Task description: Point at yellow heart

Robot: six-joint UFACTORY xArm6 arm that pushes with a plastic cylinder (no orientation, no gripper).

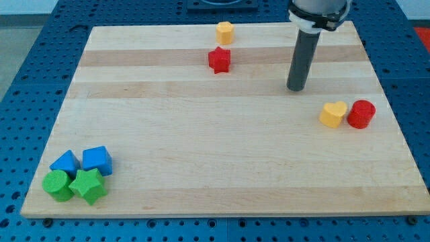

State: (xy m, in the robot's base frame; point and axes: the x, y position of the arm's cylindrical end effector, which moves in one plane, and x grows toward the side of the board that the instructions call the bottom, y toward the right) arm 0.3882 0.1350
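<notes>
The yellow heart (333, 114) is lying near the view's right edge of the wooden board (201, 154), touching or all but touching a red cylinder (361, 113) on its right; the seam between them is too fine for me to be sure. That pairing is what is shaping my approach: coming in from the view's left or top is keeping me away from the red piece.

I am holding my rod upright, with my tip (295, 89) resting on the board up and to the view's left of the heart, near it but clearly apart. I have no jaws to open or close, only this bare rod, and it is carrying nothing.

The red star (219, 60) and yellow hexagon-like block (224, 31) are sitting close together at the view's top; the two blue blocks (84, 161) and two green blocks (74, 185) are clustering at bottom left.
</notes>
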